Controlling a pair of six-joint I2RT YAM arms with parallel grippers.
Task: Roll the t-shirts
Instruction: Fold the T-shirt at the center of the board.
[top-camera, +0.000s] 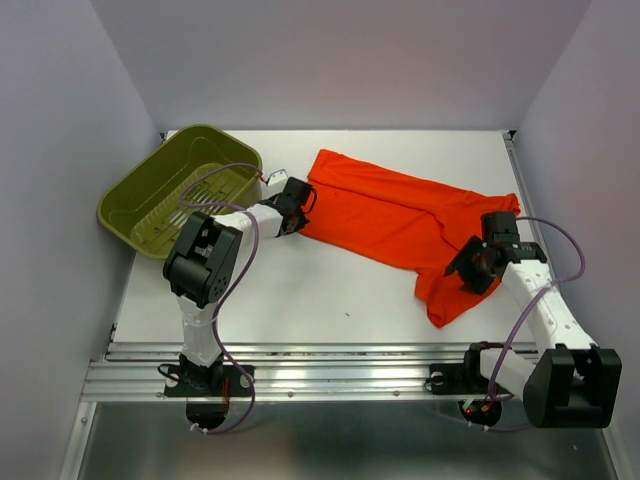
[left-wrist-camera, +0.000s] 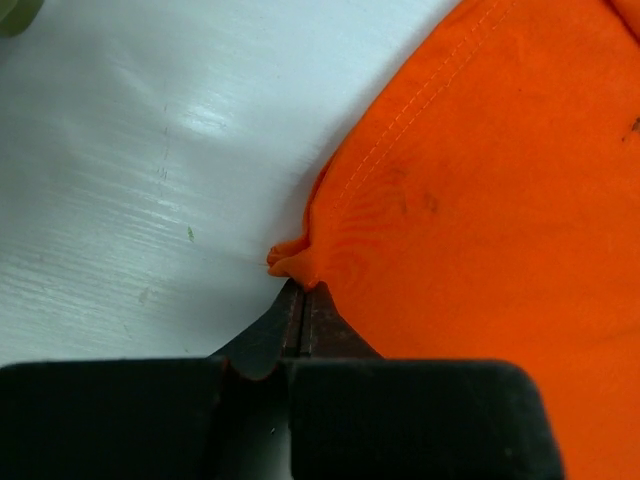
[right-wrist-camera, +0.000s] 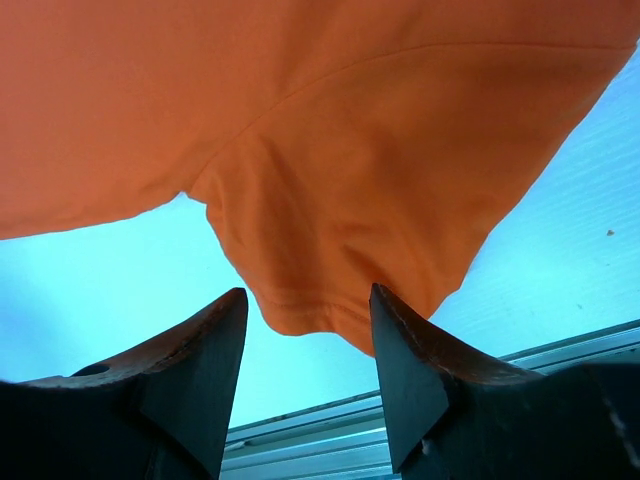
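Far left, at the rear corner of the white table (top-camera: 330, 290): olive-green slotted basket (top-camera: 128, 195), standing upright so that its open mouth faces the overhead camera. Touches nothing orange.

Just right of the basket: left gripper (top-camera: 298, 203), low at the left end of the orange-red t-shirt (top-camera: 390, 215). In the left wrist view, jaws pressed together on a small bunched fold of the shirt's stitched edge, right at the tips, with bare table to the left of the pinch.

Across the middle: t-shirt flat on the table, wrinkled, stretched as a long band from rear left to front right, with a flap hanging toward the near edge at its right end.

Right: right gripper (top-camera: 468, 272) above that flap. In the right wrist view, fingers (right-wrist-camera: 190, 350) spread apart, a rounded corner of cloth lying between them, nothing clamped.
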